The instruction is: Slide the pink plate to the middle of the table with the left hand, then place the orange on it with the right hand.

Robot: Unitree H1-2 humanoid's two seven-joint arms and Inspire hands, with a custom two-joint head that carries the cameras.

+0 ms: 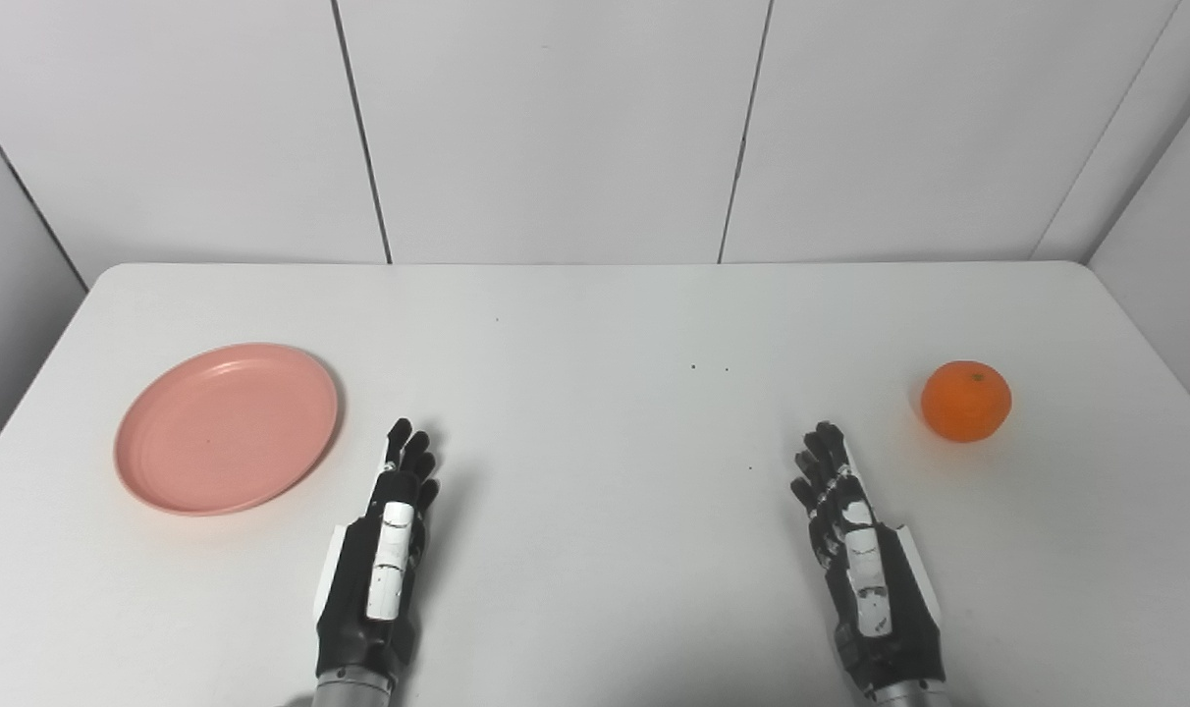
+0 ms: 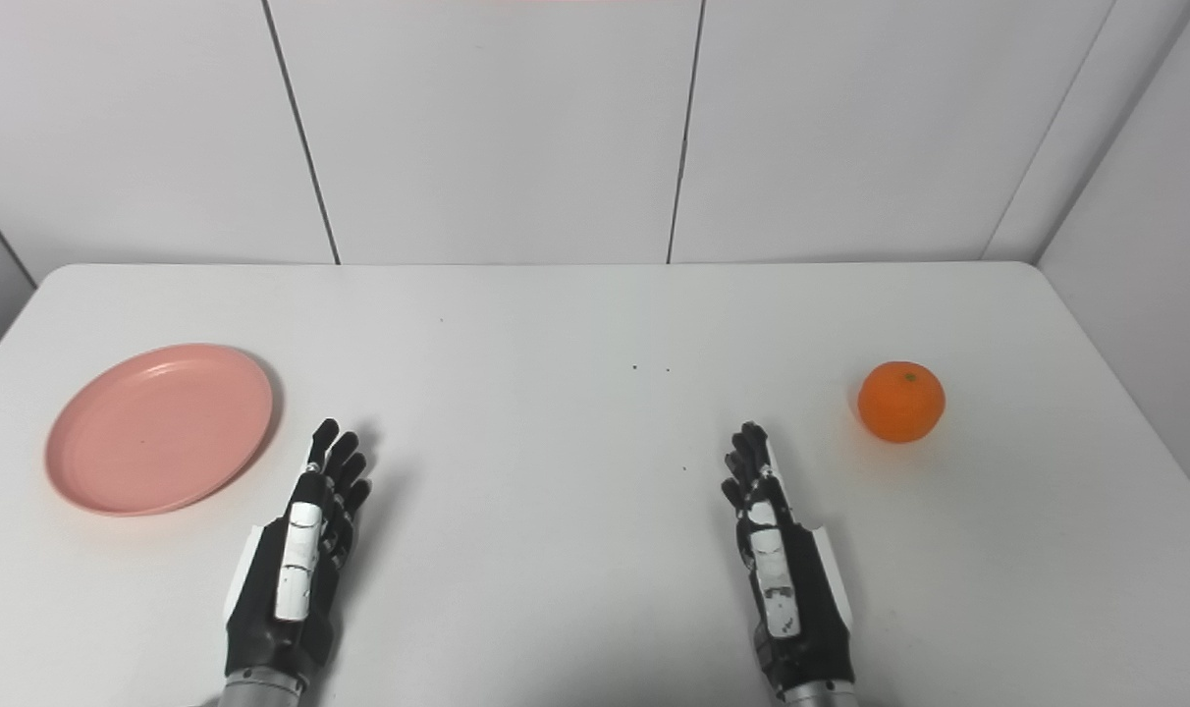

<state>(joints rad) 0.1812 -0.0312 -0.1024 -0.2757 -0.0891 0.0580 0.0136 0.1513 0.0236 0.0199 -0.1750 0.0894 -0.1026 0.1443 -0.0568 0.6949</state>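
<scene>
Tabletop scene viewed from the robot's head, with both arms entering from the bottom edge. White table (image 1: pixel 595 324) with rounded far corners, backed by pale wall panels (image 1: pixel 556 128) divided by dark vertical seams. Pink plate (image 1: pixel 227 427) lies flat on the left part of the table, well short of the middle, its shallow rim facing up and its surface bare. Orange (image 1: pixel 966 400) sits on the right part of the table, near the right edge, upright with its small stem mark on top, casting a soft shadow onto the surface beneath. Left hand (image 1: pixel 384 560) is held edge-on near the front of the table, just to the right of the plate but apart from it; its fingers (image 1: pixel 410 457) are extended forward, close together and grasping nothing, so the hand is empty and unclosed. Right hand (image 1: pixel 865 560) takes a mirrored pose to the lower left of the orange, near it but not touching; its fingers (image 1: pixel 819 454) likewise point away from the robot, extended and holding nothing. Whether either hand rests on the table or hovers just above it cannot be told, though each throws a faint shadow beside itself. Central stretch of table between the two hands carries only a few tiny dark specks (image 1: pixel 710 368). Plate and orange lie well apart, at opposite sides of the table.
</scene>
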